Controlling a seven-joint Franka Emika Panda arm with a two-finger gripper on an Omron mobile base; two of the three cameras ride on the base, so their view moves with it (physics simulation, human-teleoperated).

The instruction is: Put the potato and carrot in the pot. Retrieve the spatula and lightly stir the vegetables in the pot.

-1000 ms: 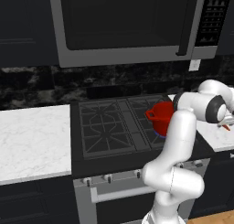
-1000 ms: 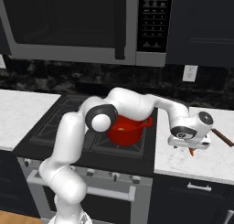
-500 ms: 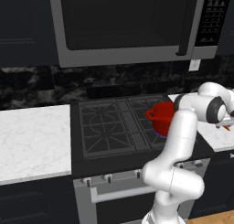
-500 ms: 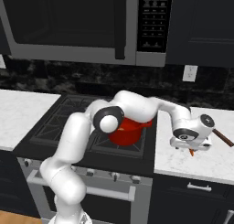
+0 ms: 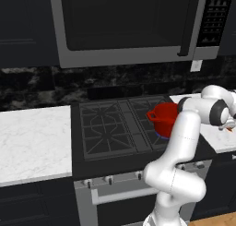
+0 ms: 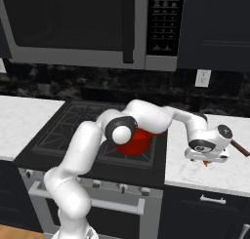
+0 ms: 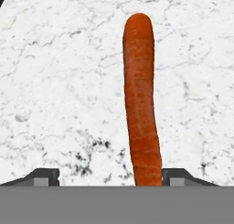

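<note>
Left base view: the red pot (image 5: 162,120) sits on the stove (image 5: 110,128) at centre right of the frame, partly behind my white arm; my wrist reaches to the right edge over the marble counter (image 5: 216,136), where a sliver of orange shows at the frame's border. Right base view: the pot (image 6: 135,141) is at centre, behind my elbow; my claw (image 6: 207,160) hangs low over the counter (image 6: 195,170) at right, with the tip of the carrot (image 6: 206,163) peeking out beneath it, and the spatula (image 6: 239,148), dark handle only, juts out just beyond my hand at the right edge. Hand view: the carrot (image 7: 140,99) lies lengthwise on the marble, running from upper centre down to the bottom, its near end beside my right fingertip (image 7: 176,176), while the left fingertip (image 7: 43,176) stands well apart at lower left. Claw state: jaws spread wide, nothing held; the carrot sits off-centre between them, touching or nearly touching the right one, which I cannot tell. Potato: not located. Hazards, as I judge them: closing from here, the right finger would meet the carrot first and could roll or skid it across the smooth marble; gripping only its end could let it pivot and drop on the way to the pot.
</note>
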